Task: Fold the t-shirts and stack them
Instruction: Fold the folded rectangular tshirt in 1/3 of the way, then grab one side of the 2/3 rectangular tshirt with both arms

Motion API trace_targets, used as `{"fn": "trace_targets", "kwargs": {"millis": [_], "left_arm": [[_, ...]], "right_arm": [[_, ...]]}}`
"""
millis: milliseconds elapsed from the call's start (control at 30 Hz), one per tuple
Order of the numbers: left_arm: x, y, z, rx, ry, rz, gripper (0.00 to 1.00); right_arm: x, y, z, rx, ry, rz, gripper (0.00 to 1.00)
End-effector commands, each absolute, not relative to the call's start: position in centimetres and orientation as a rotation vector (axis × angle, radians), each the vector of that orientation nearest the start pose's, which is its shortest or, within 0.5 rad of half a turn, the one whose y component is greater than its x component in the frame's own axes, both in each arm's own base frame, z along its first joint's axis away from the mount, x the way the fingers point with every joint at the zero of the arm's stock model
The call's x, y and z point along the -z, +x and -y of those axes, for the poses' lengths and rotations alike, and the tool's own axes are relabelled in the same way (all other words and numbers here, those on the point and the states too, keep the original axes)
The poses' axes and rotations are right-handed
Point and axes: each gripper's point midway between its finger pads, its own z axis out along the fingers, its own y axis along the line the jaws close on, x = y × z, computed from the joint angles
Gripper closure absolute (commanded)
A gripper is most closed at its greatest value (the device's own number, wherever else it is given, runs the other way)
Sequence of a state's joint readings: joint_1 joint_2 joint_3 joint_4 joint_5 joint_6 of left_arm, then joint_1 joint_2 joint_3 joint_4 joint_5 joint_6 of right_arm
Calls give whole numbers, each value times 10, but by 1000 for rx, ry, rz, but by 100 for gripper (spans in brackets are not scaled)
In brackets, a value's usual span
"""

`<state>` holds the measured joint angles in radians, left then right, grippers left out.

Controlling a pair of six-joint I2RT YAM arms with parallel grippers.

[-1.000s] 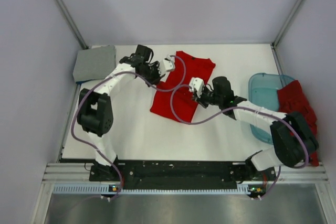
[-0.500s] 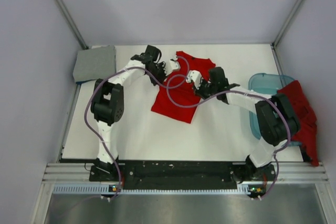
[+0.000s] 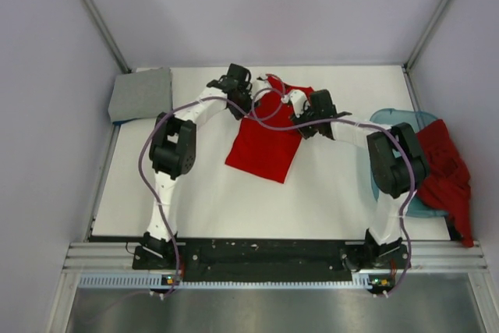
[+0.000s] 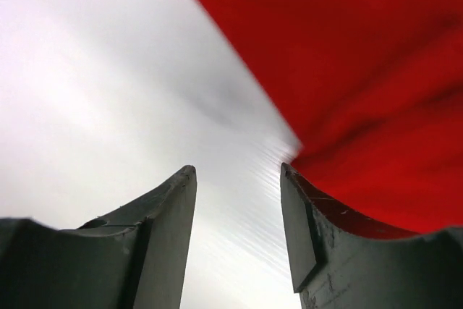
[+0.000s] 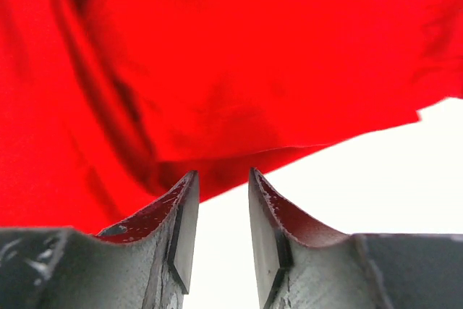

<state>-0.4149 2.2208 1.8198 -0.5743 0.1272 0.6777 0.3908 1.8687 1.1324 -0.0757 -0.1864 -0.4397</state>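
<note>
Frame centre: we see the bright red shirt [image 3: 263,144] on the table [image 3: 195,193] | left gripper [image 4: 239,175] jaws apart, empty, beside its edge | right gripper [image 5: 221,177] slightly parted, empty.

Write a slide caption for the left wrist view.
Open left gripper over the white table, beside the bright red t-shirt.

bright red t-shirt [image 3: 263,144], sides partly hidden under arms
</note>
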Motion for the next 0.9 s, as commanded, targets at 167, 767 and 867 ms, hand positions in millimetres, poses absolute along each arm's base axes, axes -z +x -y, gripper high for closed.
{"fn": "trace_targets", "kwargs": {"millis": [167, 767, 867], "left_arm": [[-164, 529, 227, 87, 1209, -1999, 41], [-61, 325, 196, 366, 2048, -1480, 26], [-48, 328, 194, 324, 2065, -1489, 25]], "right_arm": [[-140, 438, -185, -223, -814, -1959, 50], [-40, 240, -273, -148, -1801, -1638, 39], [-32, 247, -272, -93, -1813, -1662, 41]]}}
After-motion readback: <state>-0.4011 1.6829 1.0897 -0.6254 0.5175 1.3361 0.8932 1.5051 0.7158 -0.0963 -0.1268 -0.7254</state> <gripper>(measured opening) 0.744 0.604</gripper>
